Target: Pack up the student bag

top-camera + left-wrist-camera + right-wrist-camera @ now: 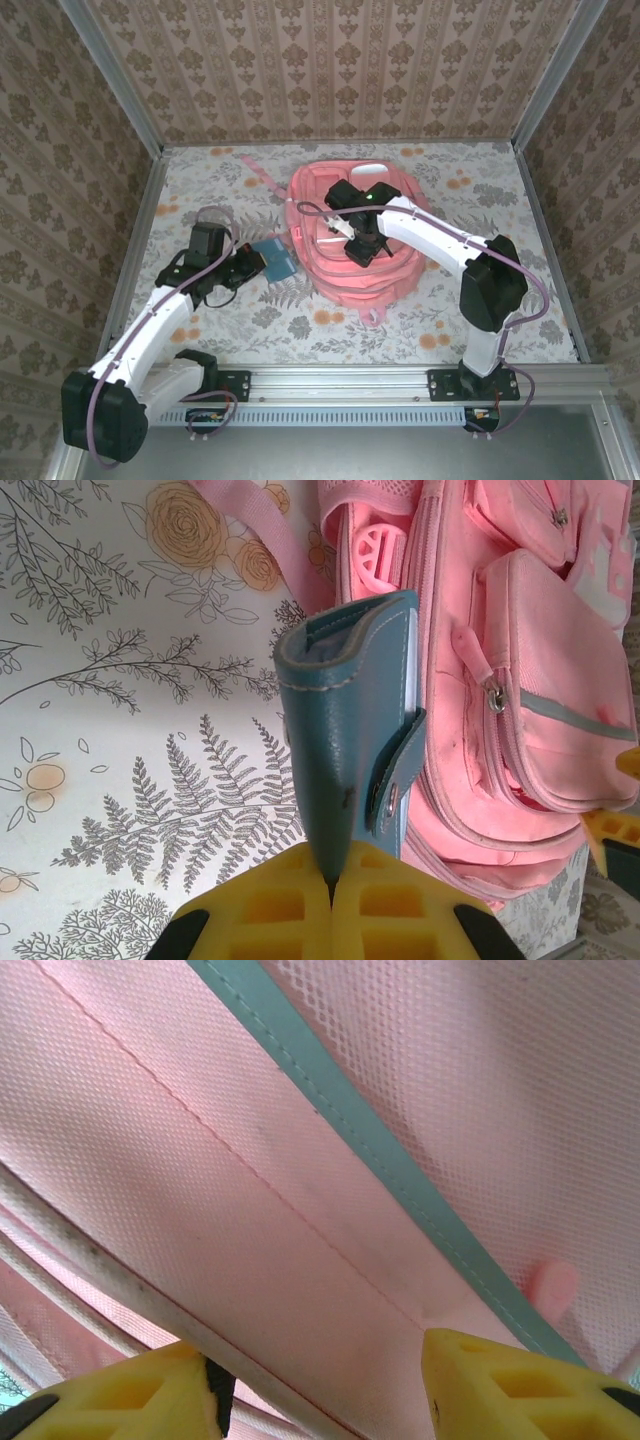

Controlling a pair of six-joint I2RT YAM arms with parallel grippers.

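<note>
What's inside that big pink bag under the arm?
On the student bag's outside, pink fabric crossed by a grey-green strip; no packed items show. The right gripper and fabric folds cover whatever lies deeper.

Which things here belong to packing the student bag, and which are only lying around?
Belong to the job: student bag; blue snap-strap case, clamped in the left gripper, probably to be packed; right gripper, jaws apart over the bag's pink fabric.
Only surroundings: floral table cover; wallpapered walls.
</note>
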